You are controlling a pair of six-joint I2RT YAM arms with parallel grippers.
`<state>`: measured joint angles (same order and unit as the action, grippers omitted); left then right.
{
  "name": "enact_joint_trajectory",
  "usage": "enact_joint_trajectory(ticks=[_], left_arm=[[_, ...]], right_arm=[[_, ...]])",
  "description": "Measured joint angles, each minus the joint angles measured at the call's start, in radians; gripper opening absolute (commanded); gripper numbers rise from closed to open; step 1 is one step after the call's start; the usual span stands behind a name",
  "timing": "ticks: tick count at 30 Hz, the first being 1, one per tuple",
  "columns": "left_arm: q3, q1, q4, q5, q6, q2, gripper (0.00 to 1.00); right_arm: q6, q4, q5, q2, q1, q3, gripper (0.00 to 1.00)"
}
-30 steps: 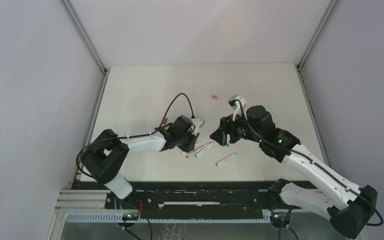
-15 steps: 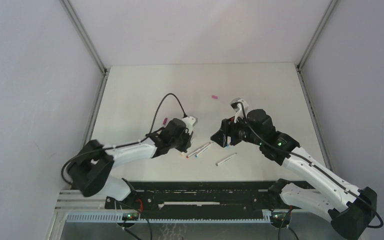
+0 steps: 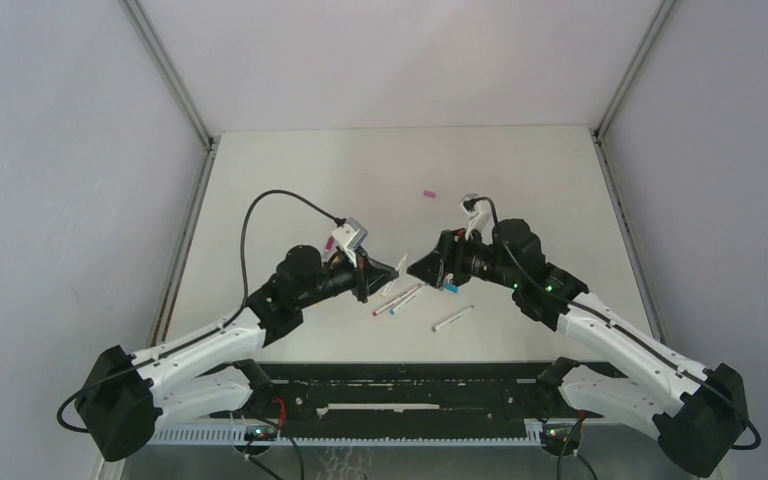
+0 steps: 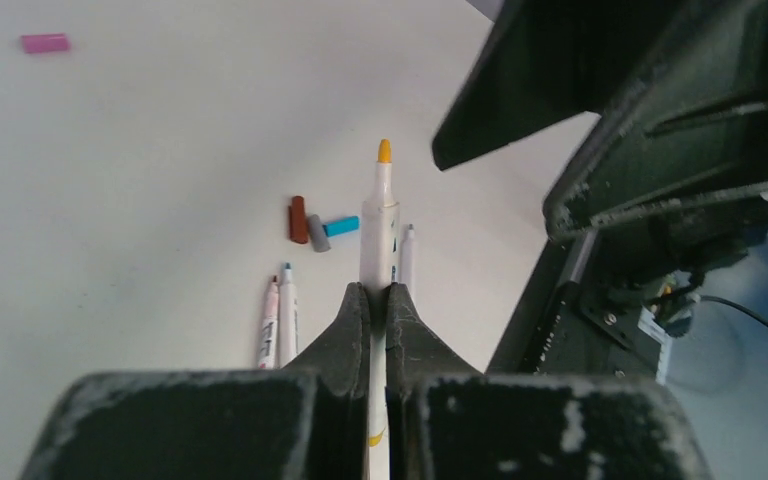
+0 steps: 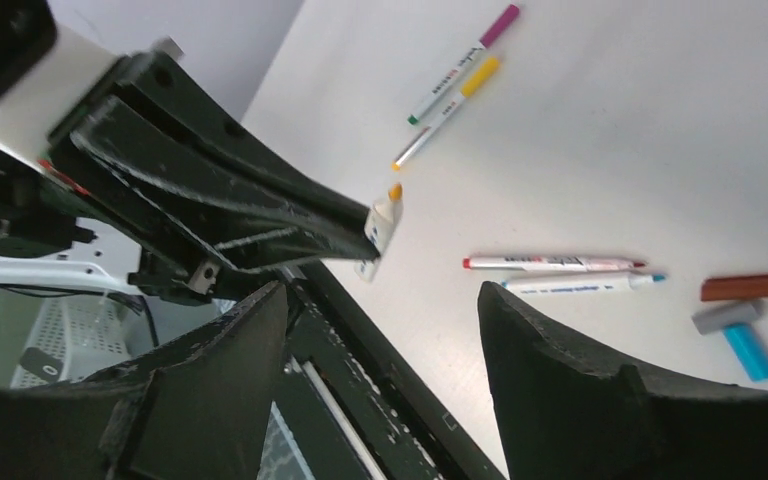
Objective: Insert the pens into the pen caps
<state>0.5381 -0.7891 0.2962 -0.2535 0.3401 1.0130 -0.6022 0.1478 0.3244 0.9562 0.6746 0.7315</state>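
The left gripper [image 3: 385, 268] has just clamped the orange-tipped pen [image 4: 379, 225] and lifted it.
Its tip faces the right gripper [image 5: 380, 300], now spread wider and empty; the dark red, grey and blue caps [image 4: 317, 232] lie on the table [image 3: 290, 180], none fetched yet.

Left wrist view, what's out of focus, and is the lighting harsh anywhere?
Left wrist: the near jaws are soft, the orange-tipped pen and caps sharp. Right wrist: the close dark jaws look slightly soft. Top external: even light, faint shadows.

White pen [image 4: 380, 215] w/ orange tip; dark-red cap [image 4: 298, 219], grey cap [image 4: 317, 233], blue cap [image 4: 341, 226], pink cap [image 4: 44, 43]
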Motion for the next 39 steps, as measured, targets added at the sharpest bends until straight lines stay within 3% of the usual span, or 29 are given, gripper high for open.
enact_joint_trajectory(ticks=[13,23,25,27,30,34,39], left_arm=[[-0.018,-0.001,0.035,-0.144,0.008,-0.038,0.0],[-0.019,-0.001,0.035,-0.149,0.01,-0.04,0.0],[-0.019,-0.001,0.035,-0.147,0.016,-0.041,0.04],[-0.019,-0.001,0.036,-0.147,0.018,-0.041,0.19],[-0.019,-0.001,0.038,-0.148,0.027,-0.039,0.3],[-0.019,-0.001,0.047,-0.151,0.041,-0.026,0.32],[-0.019,-0.001,0.046,-0.151,0.043,-0.006,0.28]], right_arm=[[-0.076,-0.139,0.068,0.075,0.0,0.0,0.41],[-0.091,-0.167,0.092,0.098,0.015,0.0,0.0],[-0.091,-0.17,0.093,0.099,0.014,0.0,0.0],[-0.091,-0.172,0.092,0.1,0.015,0.0,0.0],[-0.091,-0.174,0.097,0.1,0.015,0.0,0.0],[-0.09,-0.174,0.105,0.099,0.015,0.0,0.0],[-0.088,-0.174,0.111,0.089,0.015,0.0,0.0]])
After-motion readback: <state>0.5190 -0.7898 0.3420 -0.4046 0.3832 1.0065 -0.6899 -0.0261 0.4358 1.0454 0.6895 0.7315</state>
